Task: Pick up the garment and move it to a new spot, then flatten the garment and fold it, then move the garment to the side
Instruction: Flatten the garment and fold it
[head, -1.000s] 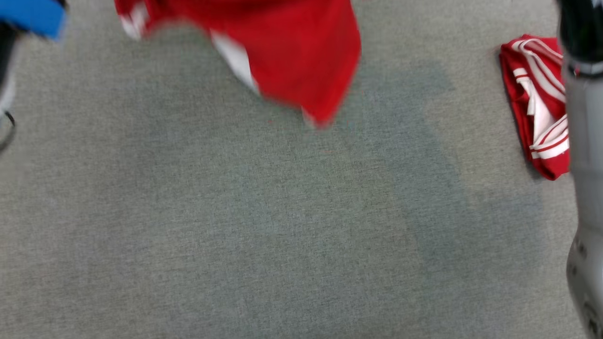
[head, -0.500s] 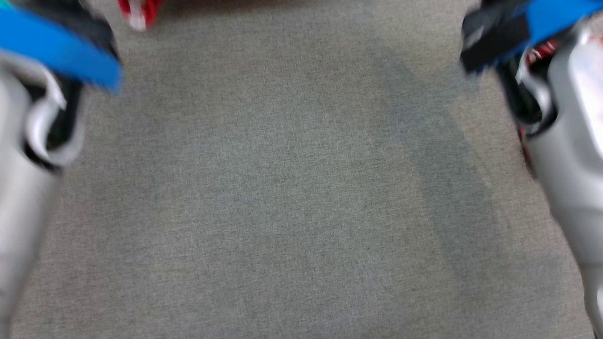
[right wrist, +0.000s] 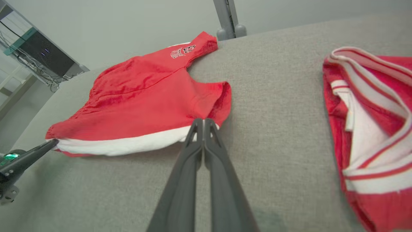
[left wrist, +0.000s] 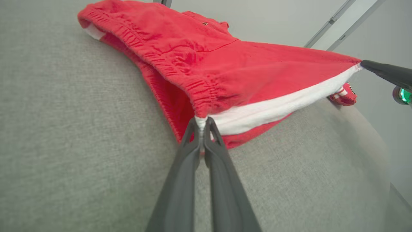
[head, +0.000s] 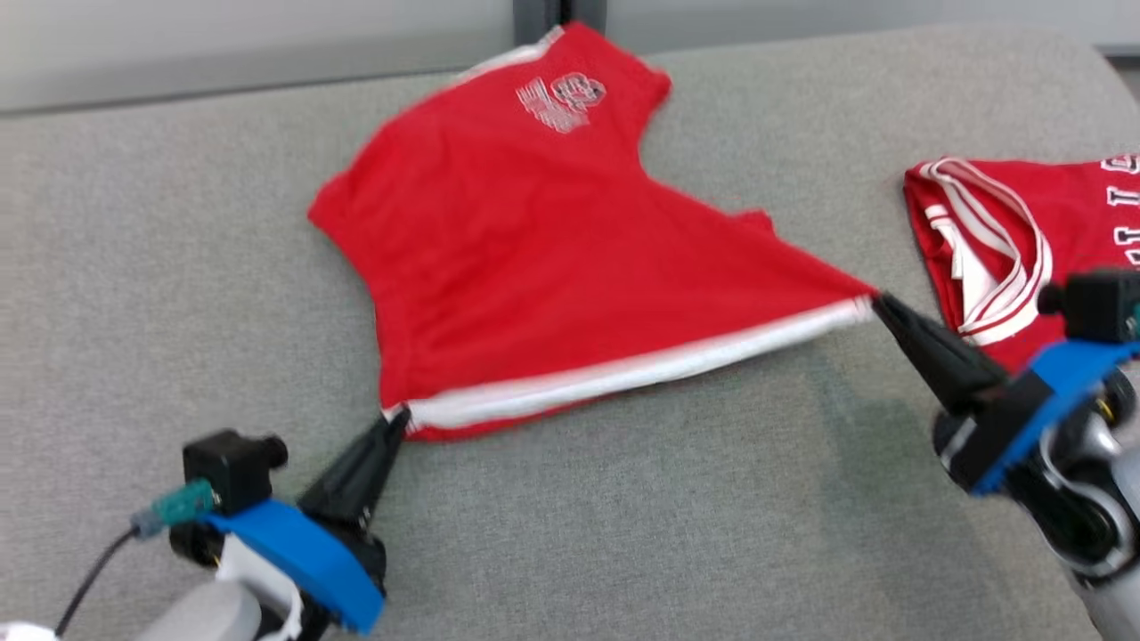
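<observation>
The left claw [head: 398,418] is closed tight on one end of the white-banded edge of the red garment [head: 534,240], and the right claw [head: 877,303] is pinched shut on the other end. That edge is drawn taut between them, low over the grey counter [head: 623,516], on which the rest is spread. Flattening is judged under way; folding and moving aside are left. A second red garment [head: 989,240] is seen beside the right claw.

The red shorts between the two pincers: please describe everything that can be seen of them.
The red shorts look like soft cloth, with a gathered elastic waistband, a white side stripe and a white print near one leg hem. They lie spread on the grey fabric surface. The left pincer is shut on the stripe's waistband end, the right pincer on its hem end, and that edge is taut.
</observation>
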